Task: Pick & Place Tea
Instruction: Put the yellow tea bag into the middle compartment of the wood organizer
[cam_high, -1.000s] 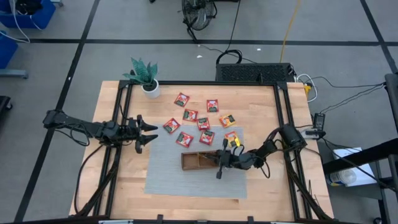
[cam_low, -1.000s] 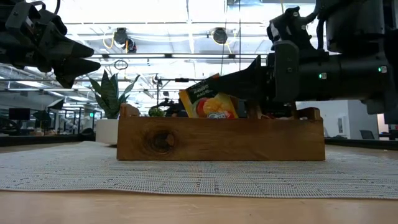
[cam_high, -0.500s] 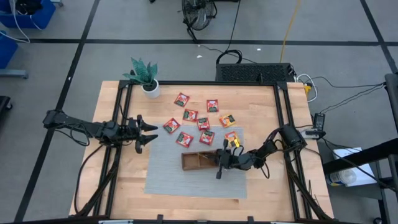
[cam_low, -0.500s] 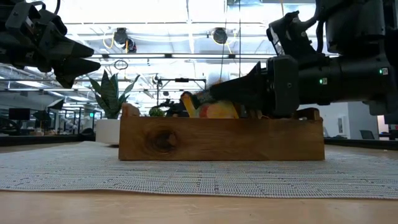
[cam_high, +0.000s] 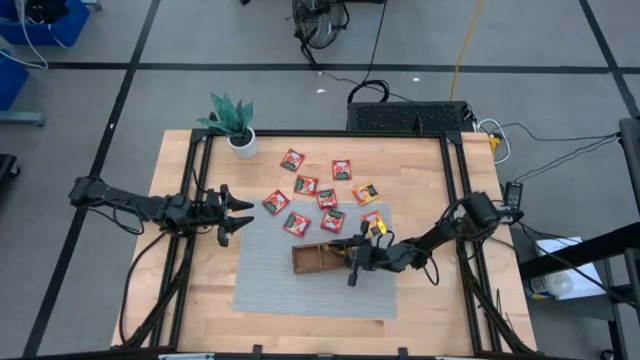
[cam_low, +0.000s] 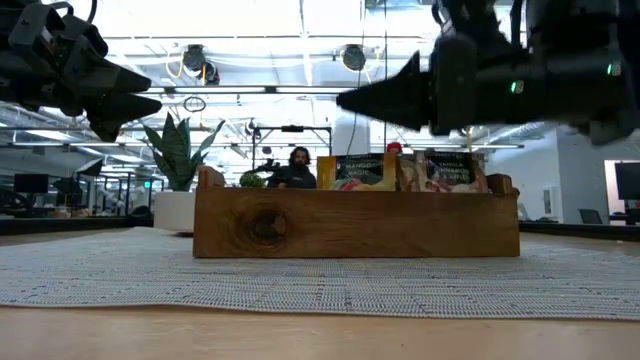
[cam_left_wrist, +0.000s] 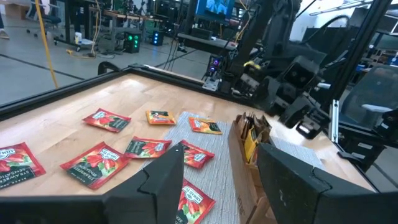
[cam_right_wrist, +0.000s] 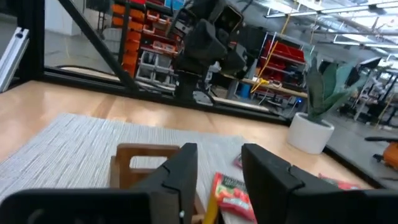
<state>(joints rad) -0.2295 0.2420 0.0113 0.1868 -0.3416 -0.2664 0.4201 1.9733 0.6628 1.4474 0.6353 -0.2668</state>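
Hovering just above the brown wooden three-compartment tray, your right claw holds nothing, its fingers parted, with flat square tea sachets standing in the tray. Red and orange sachets lie beyond it on the table; I judge fetching one comes next. Your left claw waits open, well apart.

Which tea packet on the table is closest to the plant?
The red tea sachet at the top left of the bunch. It lies on bare wood, just right of the potted plant; all the other loose ones lie farther away.
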